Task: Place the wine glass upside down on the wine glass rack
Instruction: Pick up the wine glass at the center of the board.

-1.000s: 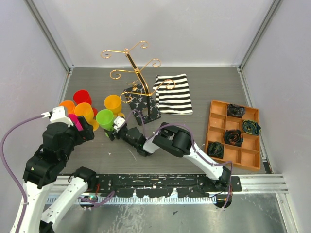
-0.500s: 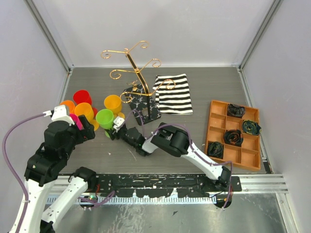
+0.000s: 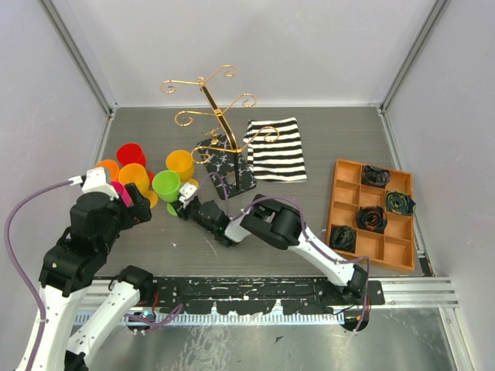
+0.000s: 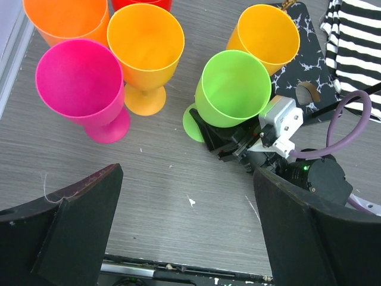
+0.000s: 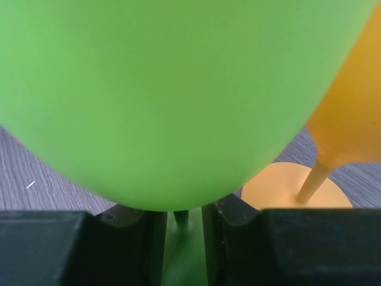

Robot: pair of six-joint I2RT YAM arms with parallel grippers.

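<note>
Green wine glass [image 5: 178, 89] stem between fingers of the narrow-set right hand [image 5: 183, 226], clear only from its wrist; grip uncertain.

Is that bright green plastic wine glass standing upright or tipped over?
Upright. The green plastic wine glass stands on its round foot, its open mouth facing up; nothing shows inside.

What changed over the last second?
The right gripper eased forward and narrowed its jaws around the stem of the green wine glass. A slight gap still shows, so no firm hold yet. The glass stands where it was. The left gripper stayed wide open. The wine glass rack and other glasses are unchanged.
</note>
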